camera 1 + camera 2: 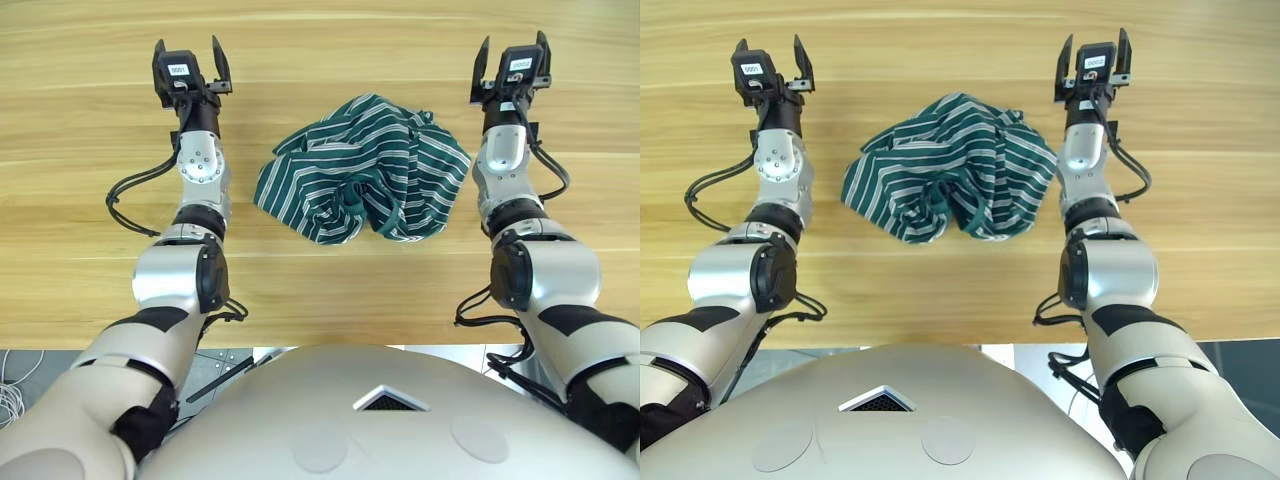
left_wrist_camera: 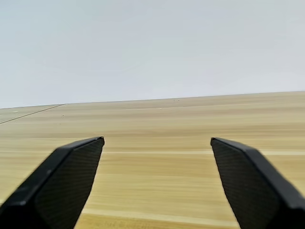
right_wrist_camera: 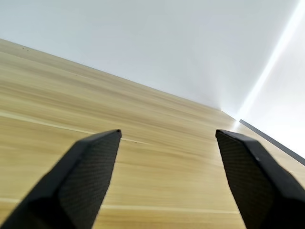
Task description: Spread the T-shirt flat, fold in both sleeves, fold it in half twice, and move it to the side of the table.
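Note:
A dark green T-shirt (image 1: 365,168) with white stripes lies crumpled in a heap in the middle of the wooden table (image 1: 90,130). My left gripper (image 1: 189,52) is held out over the table to the left of the heap and a little beyond it, fingers open with nothing between them. My right gripper (image 1: 513,48) is held the same way to the right of the heap, open and holding nothing. Both wrist views look past the open black fingertips (image 2: 71,179) (image 3: 83,174) along bare tabletop toward the far wall.
The table (image 1: 1200,200) stretches wide on both sides of the shirt and beyond it. Its near edge (image 1: 330,345) runs just in front of me. Black cables (image 1: 130,190) loop off both forearms above the wood.

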